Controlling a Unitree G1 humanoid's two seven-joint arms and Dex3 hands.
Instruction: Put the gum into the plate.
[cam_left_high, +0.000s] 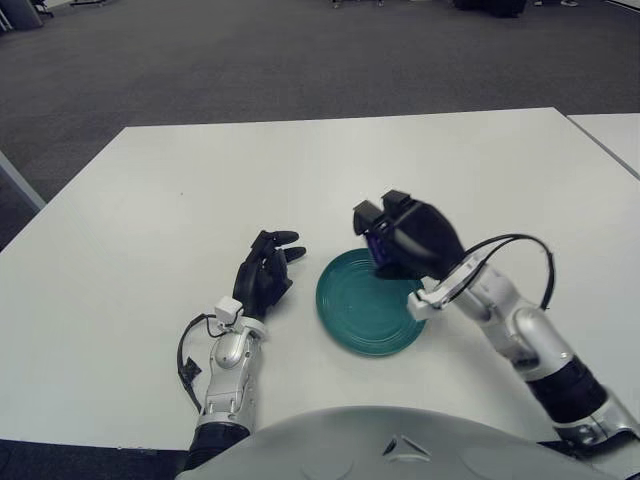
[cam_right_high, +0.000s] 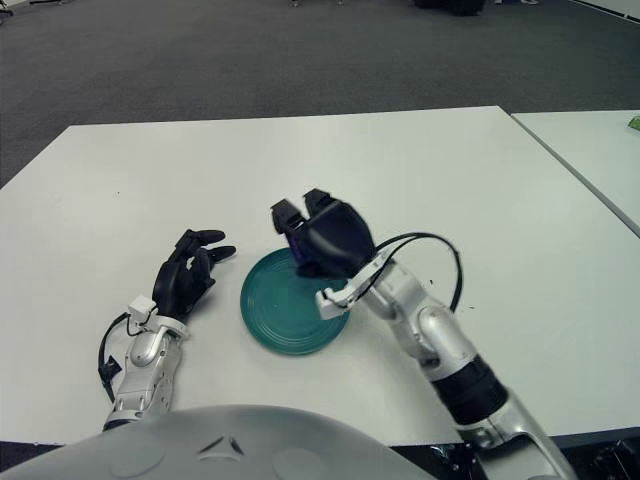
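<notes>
One plate (cam_left_high: 365, 305): green, near table (cam_left_high: 150, 190) centre.
Right hand (cam_left_high: 400, 240): above plate's far-right rim, fingers clasping purple gum (cam_left_high: 375, 243).
Left hand (cam_left_high: 265, 272): left of plate, fingers loosely curled, holding nothing.

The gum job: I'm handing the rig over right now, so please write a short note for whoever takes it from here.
Right hand: above the far right edge of the green plate, fingers curled around a small purple-blue item, apparently the gum.
Left hand: idle beside the plate, on its left, holding nothing.
Things: the plate sits on the white table in front of the robot, and nothing lies in it.
Done: the gum is picked up and brought over the plate.
Left: lower it, open the fingers so it lands inside the plate, then pull the right hand away.
</notes>
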